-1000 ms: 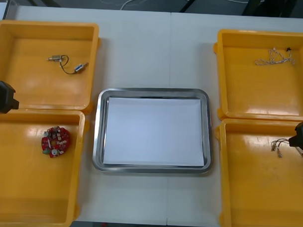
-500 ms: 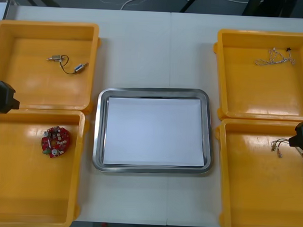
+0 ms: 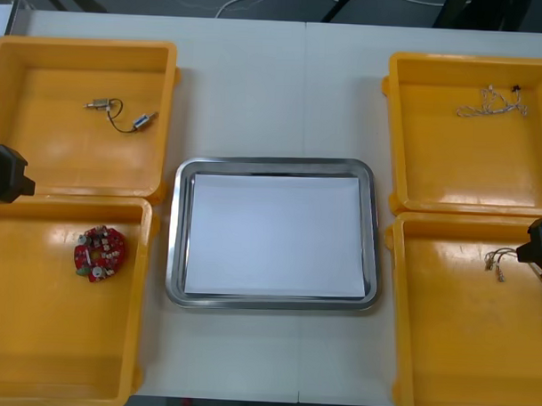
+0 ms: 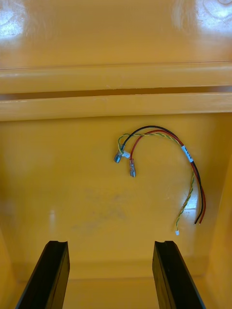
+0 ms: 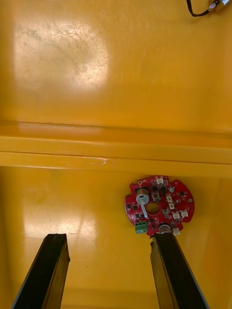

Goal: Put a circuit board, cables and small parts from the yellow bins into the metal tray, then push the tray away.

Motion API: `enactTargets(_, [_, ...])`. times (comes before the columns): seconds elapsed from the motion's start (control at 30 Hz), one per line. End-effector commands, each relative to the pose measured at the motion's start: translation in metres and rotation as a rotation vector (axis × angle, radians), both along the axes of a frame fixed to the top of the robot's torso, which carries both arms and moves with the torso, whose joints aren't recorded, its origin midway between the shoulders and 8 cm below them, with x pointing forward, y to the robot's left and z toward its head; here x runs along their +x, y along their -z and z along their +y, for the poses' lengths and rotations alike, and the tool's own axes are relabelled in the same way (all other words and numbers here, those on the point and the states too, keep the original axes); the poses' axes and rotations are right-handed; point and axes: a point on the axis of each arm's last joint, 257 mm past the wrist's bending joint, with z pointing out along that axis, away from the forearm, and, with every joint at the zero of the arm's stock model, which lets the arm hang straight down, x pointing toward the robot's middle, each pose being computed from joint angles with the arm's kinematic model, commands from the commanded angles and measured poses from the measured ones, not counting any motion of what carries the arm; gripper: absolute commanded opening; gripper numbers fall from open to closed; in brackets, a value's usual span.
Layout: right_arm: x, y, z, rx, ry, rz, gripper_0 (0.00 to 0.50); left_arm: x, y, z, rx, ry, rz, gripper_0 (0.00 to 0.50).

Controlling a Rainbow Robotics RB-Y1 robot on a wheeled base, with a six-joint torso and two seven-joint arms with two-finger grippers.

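Left gripper (image 5: 110,239) is spread wide, over the near-left bin (image 3: 52,338) by the surface's left edge. The circuit board (image 3: 98,253) lies flat on that bin's floor, well below the open fingers. Right gripper (image 4: 112,245) is also spread wide, over the near-right bin (image 3: 462,352). A cable bundle (image 4: 159,159) of red, black and yellow wires lies ahead of its fingers, well apart from them. The tray (image 3: 277,165) sits mid-surface between the bins, white inside. The far-left bin (image 3: 41,150) holds a black cable (image 3: 121,115) with metal ends. The far-right bin (image 3: 468,165) holds a thin pale cable (image 3: 491,104).
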Motion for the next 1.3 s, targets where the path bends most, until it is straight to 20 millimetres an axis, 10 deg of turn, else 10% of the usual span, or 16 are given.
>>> enactTargets(0.03, [0.002,-0.012,-0.006,-0.027,-0.021,-0.040,0.500,-0.005,-0.013,0.018,0.082,0.036,-0.017,0.500])
enactTargets(1.3, [-0.036,0.042,-0.059,-0.010,0.114,0.038,0.500,-0.041,0.026,0.000,0.133,0.239,-0.018,0.500])
